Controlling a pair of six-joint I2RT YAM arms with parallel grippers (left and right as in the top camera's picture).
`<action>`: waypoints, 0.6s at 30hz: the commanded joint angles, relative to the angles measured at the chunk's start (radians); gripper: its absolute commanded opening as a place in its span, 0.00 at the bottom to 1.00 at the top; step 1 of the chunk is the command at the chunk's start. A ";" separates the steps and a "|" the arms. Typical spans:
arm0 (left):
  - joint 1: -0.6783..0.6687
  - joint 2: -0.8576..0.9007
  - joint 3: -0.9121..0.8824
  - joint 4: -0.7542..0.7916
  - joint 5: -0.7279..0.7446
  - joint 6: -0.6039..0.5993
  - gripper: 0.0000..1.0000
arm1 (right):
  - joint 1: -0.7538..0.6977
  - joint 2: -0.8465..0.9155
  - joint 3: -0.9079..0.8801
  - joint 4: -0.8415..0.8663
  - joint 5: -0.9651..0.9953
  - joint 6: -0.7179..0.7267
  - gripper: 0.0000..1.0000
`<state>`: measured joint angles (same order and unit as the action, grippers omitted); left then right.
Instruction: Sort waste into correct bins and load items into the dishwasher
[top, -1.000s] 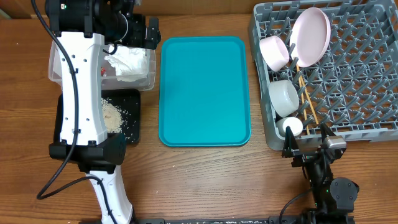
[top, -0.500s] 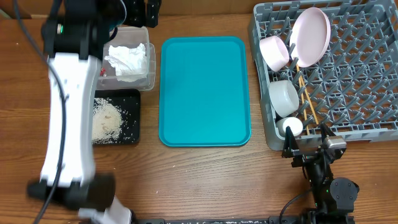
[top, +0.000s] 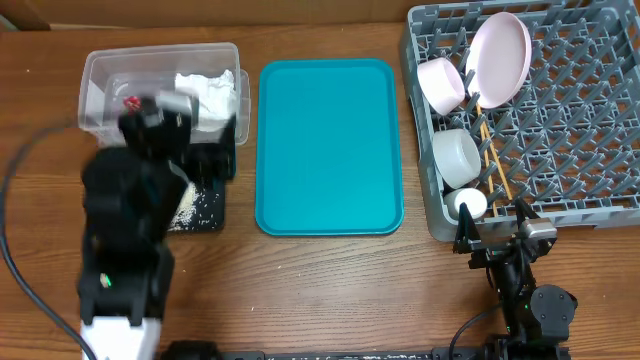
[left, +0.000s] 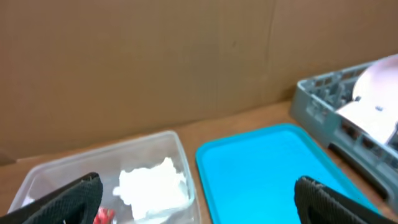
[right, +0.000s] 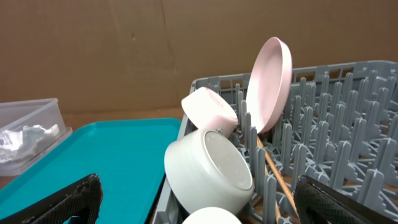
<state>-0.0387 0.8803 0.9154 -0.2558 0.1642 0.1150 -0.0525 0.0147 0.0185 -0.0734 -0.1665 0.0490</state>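
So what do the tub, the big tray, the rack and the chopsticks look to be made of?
Clear tub: probably thin glossy plastic, since the napkin shows through its walls.
Teal tray: likely moulded plastic, smooth, evenly coloured, soft sheen.
Dish rack: matte grey plastic, with moulded grid and pegs.
Chopsticks: look like light bare wood or bamboo.

So everything sits on a brown wooden table (top: 330, 290), warm mid-tone, with the grain running side to side in the overhead view. Right behind its far edge stands a plain brown cardboard wall (left: 155, 62), matte, with a faint vertical seam in it. Lighting's soft and even, and the shadows are pretty faint.
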 joint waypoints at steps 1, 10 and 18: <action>0.020 -0.181 -0.246 0.092 0.013 0.035 1.00 | 0.000 -0.012 -0.010 0.004 0.012 0.005 1.00; 0.076 -0.626 -0.681 0.231 0.013 0.035 1.00 | 0.000 -0.012 -0.010 0.004 0.013 0.005 1.00; 0.098 -0.803 -0.835 0.246 0.013 0.035 1.00 | 0.000 -0.012 -0.010 0.004 0.012 0.005 1.00</action>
<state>0.0486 0.1284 0.1375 -0.0212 0.1715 0.1345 -0.0525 0.0139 0.0185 -0.0753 -0.1661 0.0486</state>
